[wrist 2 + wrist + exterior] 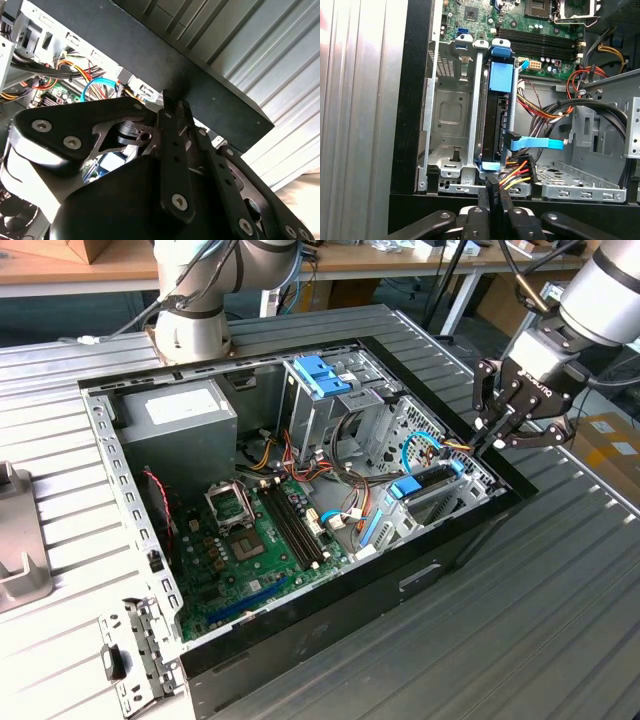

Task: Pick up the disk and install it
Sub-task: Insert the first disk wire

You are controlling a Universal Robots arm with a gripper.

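1. The disk [498, 120], a flat dark drive with a blue plastic bracket at its two ends, stands on its edge in the metal drive cage [451, 120] of the open black computer case [330, 625]. In the exterior view the disk [432, 480] lies at about 2 o'clock from the green motherboard [262, 550], close to the case wall.
2. A bundle of red, yellow and black wires with a plug [520, 176] touches the near end of the disk, and a flat blue cable [536, 144] leaves its side. I cannot tell if both are fully pushed in.
3. I judge the task is near its end: the disk is already in its slot, and nothing is carried.
4. The black hand [497, 430] hangs just above the case rim, at 1 o'clock from the disk. Its fingers [496, 200] are together and hold nothing.
5. Count: one disk, one hand, one case on the grey ribbed bench [540, 610], one grey power-supply box [178, 420] at 11 o'clock from the motherboard, and one empty bay beside the disk.
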